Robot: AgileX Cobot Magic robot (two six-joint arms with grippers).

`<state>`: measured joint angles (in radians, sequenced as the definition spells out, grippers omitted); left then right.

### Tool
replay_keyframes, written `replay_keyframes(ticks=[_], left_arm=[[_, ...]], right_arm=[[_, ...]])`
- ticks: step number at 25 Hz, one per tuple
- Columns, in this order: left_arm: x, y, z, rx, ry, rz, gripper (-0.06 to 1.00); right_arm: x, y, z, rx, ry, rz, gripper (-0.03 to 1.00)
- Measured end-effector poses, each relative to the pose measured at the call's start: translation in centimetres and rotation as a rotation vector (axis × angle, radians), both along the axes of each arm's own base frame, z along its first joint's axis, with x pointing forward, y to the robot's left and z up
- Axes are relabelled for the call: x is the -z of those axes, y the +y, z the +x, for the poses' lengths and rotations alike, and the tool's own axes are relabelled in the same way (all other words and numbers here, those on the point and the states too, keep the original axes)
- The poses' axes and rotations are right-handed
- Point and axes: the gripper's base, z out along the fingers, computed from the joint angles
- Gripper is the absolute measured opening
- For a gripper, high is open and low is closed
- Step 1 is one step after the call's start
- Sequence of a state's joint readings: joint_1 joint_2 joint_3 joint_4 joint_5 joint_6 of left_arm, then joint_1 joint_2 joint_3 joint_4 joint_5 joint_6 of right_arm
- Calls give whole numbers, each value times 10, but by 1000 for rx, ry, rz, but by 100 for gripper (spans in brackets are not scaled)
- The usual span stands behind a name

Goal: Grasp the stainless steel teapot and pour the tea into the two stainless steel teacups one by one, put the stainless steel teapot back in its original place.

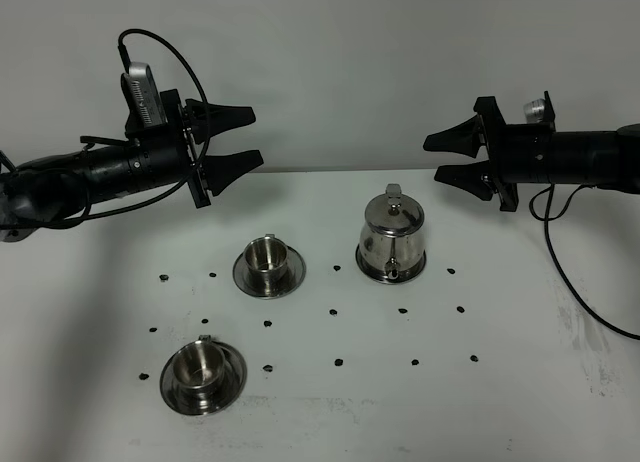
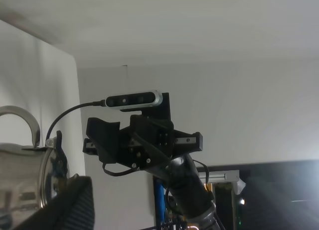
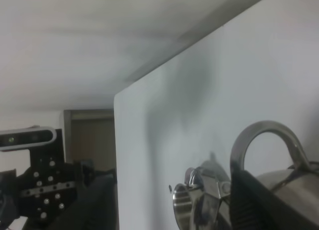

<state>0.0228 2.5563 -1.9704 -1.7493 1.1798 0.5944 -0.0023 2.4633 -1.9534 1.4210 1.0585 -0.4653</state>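
Left hand (image 1: 253, 135) and right hand (image 1: 432, 158) gape; closed teapot (image 1: 392, 237) hides its contents.

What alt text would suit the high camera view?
A steel teapot and two steel cups on saucers stand on a white table. Two black robot arms hang above either side, jaws open, holding nothing.

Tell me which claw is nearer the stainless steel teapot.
Right. The right claw hovers open just up and right of the stainless steel teapot; the left claw hovers open farther away, up and left.
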Motion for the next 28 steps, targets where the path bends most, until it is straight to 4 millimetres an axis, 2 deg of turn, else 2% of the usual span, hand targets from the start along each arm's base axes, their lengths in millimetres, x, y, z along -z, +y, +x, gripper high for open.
replay_keyframes(ticks=[12, 18, 22, 25, 28], left_arm=[[0, 0, 0, 0, -6, 3, 64], [0, 0, 0, 7, -157, 76, 61], [-3, 0, 1, 34, -299, 180, 56], [-13, 0, 5, 69, -382, 314, 51], [-27, 3, 6, 84, -424, 447, 44]], right_arm=[[0, 0, 0, 2, -5, -4, 50], [-2, -1, 1, -35, -115, -60, 49], [-20, -3, 6, -132, -286, -199, 47], [-39, -10, 12, -204, -390, -394, 45], [-58, -18, 15, -240, -422, -569, 45]])
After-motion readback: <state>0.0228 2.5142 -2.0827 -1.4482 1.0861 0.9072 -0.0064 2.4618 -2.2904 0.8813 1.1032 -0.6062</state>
